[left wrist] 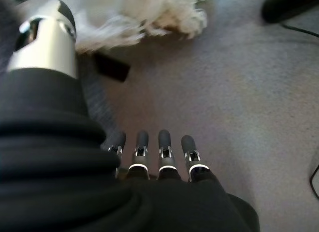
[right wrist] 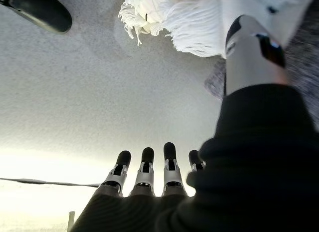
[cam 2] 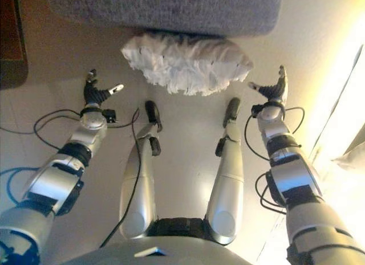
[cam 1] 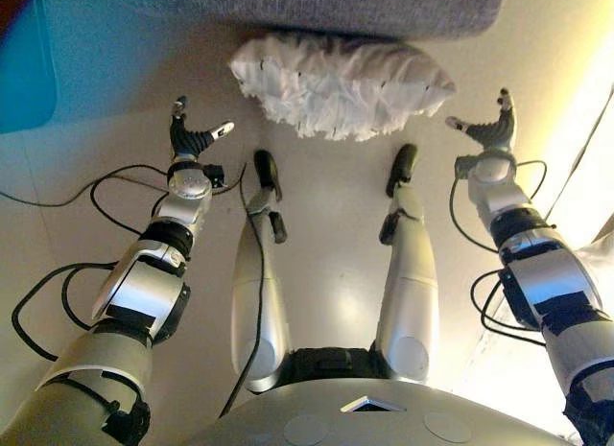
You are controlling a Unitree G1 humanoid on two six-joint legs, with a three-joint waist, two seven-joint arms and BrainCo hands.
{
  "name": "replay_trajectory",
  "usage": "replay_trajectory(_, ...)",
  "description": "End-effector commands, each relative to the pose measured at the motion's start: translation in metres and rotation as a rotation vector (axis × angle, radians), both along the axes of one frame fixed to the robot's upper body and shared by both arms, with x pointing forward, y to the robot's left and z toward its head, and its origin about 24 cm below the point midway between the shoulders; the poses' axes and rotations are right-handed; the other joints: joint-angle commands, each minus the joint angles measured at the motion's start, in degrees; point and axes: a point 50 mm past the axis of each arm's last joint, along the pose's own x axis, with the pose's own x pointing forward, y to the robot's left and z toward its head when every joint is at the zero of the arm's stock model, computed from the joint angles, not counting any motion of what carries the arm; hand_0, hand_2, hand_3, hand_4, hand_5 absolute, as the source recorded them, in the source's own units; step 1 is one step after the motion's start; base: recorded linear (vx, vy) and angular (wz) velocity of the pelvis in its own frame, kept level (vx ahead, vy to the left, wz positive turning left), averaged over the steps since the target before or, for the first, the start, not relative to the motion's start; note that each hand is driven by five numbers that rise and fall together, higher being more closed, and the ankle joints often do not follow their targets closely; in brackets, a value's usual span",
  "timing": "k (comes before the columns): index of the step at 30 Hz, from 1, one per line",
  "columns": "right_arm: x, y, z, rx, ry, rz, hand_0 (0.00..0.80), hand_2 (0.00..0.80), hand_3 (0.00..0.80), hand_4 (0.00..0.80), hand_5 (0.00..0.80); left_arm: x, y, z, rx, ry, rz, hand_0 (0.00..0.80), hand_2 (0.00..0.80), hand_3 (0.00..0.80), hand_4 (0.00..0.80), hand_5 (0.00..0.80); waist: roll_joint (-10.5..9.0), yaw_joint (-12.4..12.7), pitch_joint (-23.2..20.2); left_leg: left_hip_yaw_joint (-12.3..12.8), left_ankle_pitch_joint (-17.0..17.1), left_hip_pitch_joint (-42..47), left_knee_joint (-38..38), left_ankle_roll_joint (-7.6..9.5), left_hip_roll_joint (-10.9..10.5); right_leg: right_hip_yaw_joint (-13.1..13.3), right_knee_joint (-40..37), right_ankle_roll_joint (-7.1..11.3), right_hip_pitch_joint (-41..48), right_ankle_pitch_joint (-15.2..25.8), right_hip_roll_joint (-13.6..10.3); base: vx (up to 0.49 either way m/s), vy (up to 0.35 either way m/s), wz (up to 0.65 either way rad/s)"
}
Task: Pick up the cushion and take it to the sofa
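Where the floor (cam 1: pixel 115 110) meets the one grey sofa (cam 1: pixel 336 7), one white fringed cushion (cam 1: pixel 341 84) lies. The left hand (cam 1: pixel 192 134) and right hand (cam 1: pixel 491 128) flank it, apart, fingers (right wrist: pixel 144 164) released and holding nothing.

Head views: my two eyes look steeply down at the floor (cam 1: pixel 326 264), side by side, sharing nearly everything.
Left wrist view: looks along my left hand (left wrist: pixel 159 157), close to the floor.
Right wrist view: looks along my right hand (right wrist: pixel 149 167); both catch the cushion (cam 1: pixel 341 82).
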Motion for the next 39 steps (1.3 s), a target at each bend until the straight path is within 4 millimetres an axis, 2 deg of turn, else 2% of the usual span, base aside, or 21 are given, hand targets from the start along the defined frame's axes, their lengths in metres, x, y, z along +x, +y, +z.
replay_trajectory(1,-0.008,-0.033,0.018,-0.127,-0.023,-0.078,0.0,0.0,0.0,0.0,0.0,-0.001,0.019,0.012,0.019,-0.058,0.045,0.0,0.0,0.0,0.0,0.0,4.23,-1.5,-0.2,-1.0,-1.2,-4.3,2.4,1.37,-0.1,3.5,7.4,-1.44,-5.7,-5.0,0.2,0.019,0.057,-0.08)
replay_trajectory(3,-0.008,-0.037,0.022,-0.15,-0.022,-0.088,0.0,0.0,0.0,0.0,0.0,0.001,0.022,0.019,0.025,-0.076,0.045,0.0,0.0,0.0,0.0,0.0,4.68,-1.8,-0.2,-0.8,-1.4,-6.3,3.2,1.51,0.0,4.3,8.6,-1.62,-8.1,-5.1,0.5,0.014,0.055,-0.07)
replay_trajectory(7,-0.005,-0.046,0.046,-0.219,-0.064,-0.102,0.0,0.0,0.0,0.0,0.0,0.009,0.025,0.045,0.016,-0.157,0.034,0.0,0.0,0.0,0.0,0.0,6.3,-2.3,-0.2,-1.0,-2.4,-13.3,6.5,2.24,0.0,6.5,13.7,-1.94,-16.6,-6.4,1.1,-0.002,0.055,-0.05)
replay_trajectory(11,0.0,-0.048,0.071,-0.314,-0.088,-0.105,0.0,0.0,0.0,0.0,0.0,0.016,0.024,0.069,0.047,-0.217,0.012,0.0,0.0,0.0,0.0,0.0,7.28,-2.4,-0.2,-0.7,-3.7,-18.8,8.8,2.55,0.2,7.4,17.5,-2.27,-23.0,-7.9,1.3,-0.009,0.049,0.0)
replay_trajectory(17,0.004,-0.048,0.102,-0.431,-0.137,-0.1,0.0,0.0,0.0,0.0,0.0,0.022,0.022,0.101,0.179,-0.293,-0.022,0.0,0.0,0.0,0.0,0.0,7.93,-2.2,-0.2,-0.6,-4.8,-25.6,11.8,2.63,0.6,8.2,22.1,-2.49,-30.2,-9.2,1.4,-0.007,0.03,0.02)
replay_trajectory(18,0.005,-0.047,0.112,-0.456,-0.162,-0.093,0.0,0.0,0.0,0.0,0.0,0.024,0.021,0.11,0.205,-0.313,-0.031,0.0,0.0,0.0,0.0,0.0,8.12,-2.2,-0.2,-0.7,-4.9,-27.4,12.5,2.71,0.5,8.5,23.3,-2.49,-32.0,-9.4,1.4,-0.016,0.04,0.05)
replay_trajectory(22,0.009,-0.036,0.147,-0.532,-0.264,-0.07,0.0,0.0,0.0,0.0,0.0,0.03,0.013,0.143,0.261,-0.391,-0.066,0.0,0.0,0.0,0.0,0.0,8.67,-2.1,-0.2,-0.5,-4.8,-31.1,12.9,2.66,0.6,9.1,25.0,-2.25,-35.7,-9.8,1.5,-0.013,0.058,0.06)
replay_trajectory(23,0.01,-0.031,0.161,-0.547,-0.305,-0.061,0.0,0.0,0.0,0.0,0.0,0.032,0.011,0.157,0.279,-0.419,-0.081,0.0,0.0,0.0,0.0,0.0,8.78,-2.1,-0.2,-0.4,-4.7,-31.9,12.7,2.67,0.7,9.1,25.0,-2.24,-36.6,-9.8,1.4,-0.017,0.042,0.01)
replay_trajectory(25,0.01,-0.027,0.176,-0.572,-0.358,-0.026,0.0,0.0,0.0,0.0,0.0,0.034,0.005,0.176,0.322,-0.457,-0.106,0.0,0.0,0.0,0.0,0.0,9.14,-2.0,-0.2,-0.9,-4.3,-33.5,12.4,2.75,0.8,8.7,24.0,-2.06,-37.1,-9.4,1.4,-0.005,0.018,0.0)
replay_trajectory(27,0.003,-0.026,0.188,-0.592,-0.431,0.056,0.0,0.0,0.0,0.0,0.0,0.033,0.003,0.203,0.393,-0.499,-0.125,0.0,0.0,0.0,0.0,0.0,8.32,-2.2,-0.2,-1.8,-4.1,-34.9,12.0,2.85,1.0,7.6,22.5,-1.56,-37.1,-8.9,1.1,0.003,-0.026,0.0)
replay_trajectory(30,-0.006,-0.006,0.207,-0.605,-0.529,0.199,0.0,0.0,0.0,0.0,0.0,0.028,-0.006,0.236,0.451,-0.599,-0.158,0.0,0.0,0.0,0.0,0.0,6.43,-2.7,-0.2,-2.7,-4.0,-36.4,10.8,2.9,1.3,6.0,19.9,-1.01,-37.2,-8.4,1.0,0.012,-0.068,-0.04)
replay_trajectory(34,-0.012,0.02,0.226,-0.62,-0.618,0.336,0.0,0.0,0.0,0.0,0.0,0.022,-0.033,0.264,0.526,-0.715,-0.273,0.0,0.0,0.0,0.0,0.0,4.68,-3.2,-0.2,-3.0,-3.3,-36.6,8.4,2.66,1.1,5.6,17.8,-0.64,-37.1,-8.0,1.1,0.015,-0.029,-0.02)
replay_trajectory(39,-0.012,0.048,0.242,-0.634,-0.718,0.425,0.0,0.0,0.0,0.0,0.0,0.016,-0.071,0.28,0.559,-0.844,-0.419,0.0,0.0,0.0,0.0,0.0,4.33,-2.9,-0.2,-3.2,-2.4,-36.6,6.9,2.22,0.8,5.7,16.6,-0.17,-37.1,-7.3,1.2,0.004,-0.004,0.02)
